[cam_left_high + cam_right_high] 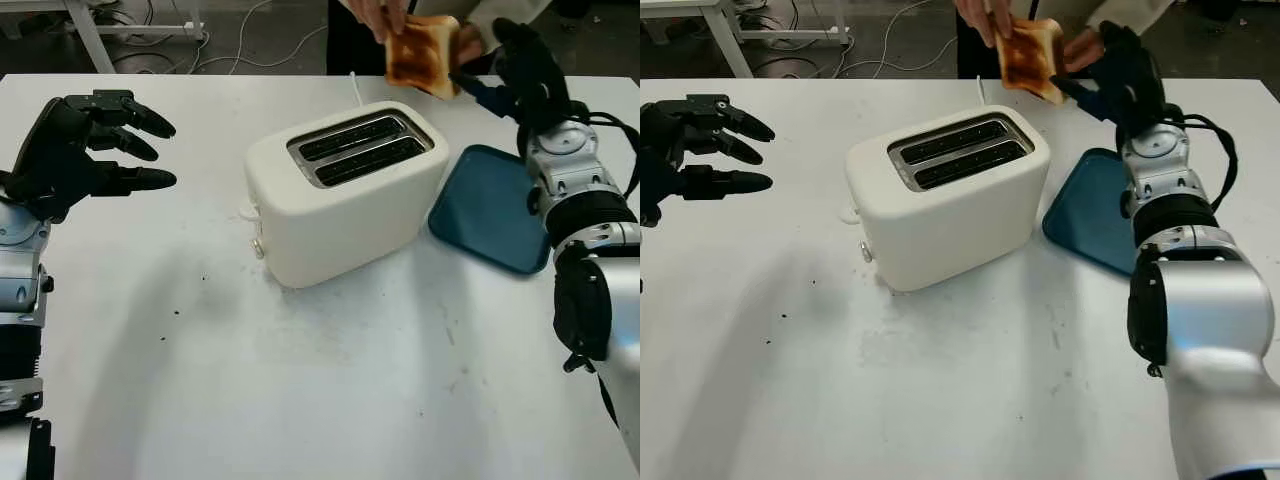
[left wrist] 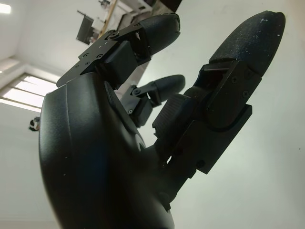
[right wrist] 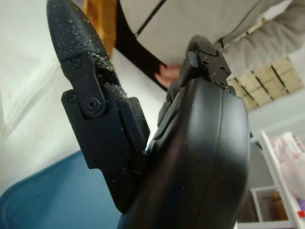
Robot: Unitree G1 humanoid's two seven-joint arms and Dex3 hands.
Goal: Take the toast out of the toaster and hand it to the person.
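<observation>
A browned slice of toast [image 1: 421,55] hangs in the air beyond the table's far edge, pinched at its top by a person's hand [image 1: 385,15]. My right hand [image 1: 482,62] is raised just right of it, open, one fingertip close to the toast's lower corner. In the right wrist view the toast [image 3: 101,24] shows beside the straight thumb, with nothing pressing it from the other side. The white toaster [image 1: 340,215] stands mid-table with both slots empty. My left hand [image 1: 95,145] is open above the table's left side.
A dark blue tray [image 1: 490,210] lies flat right of the toaster, under my right forearm. The toaster's white cord [image 1: 355,88] runs to the far edge. A person stands behind the table. Small crumbs dot the white tabletop [image 1: 300,380].
</observation>
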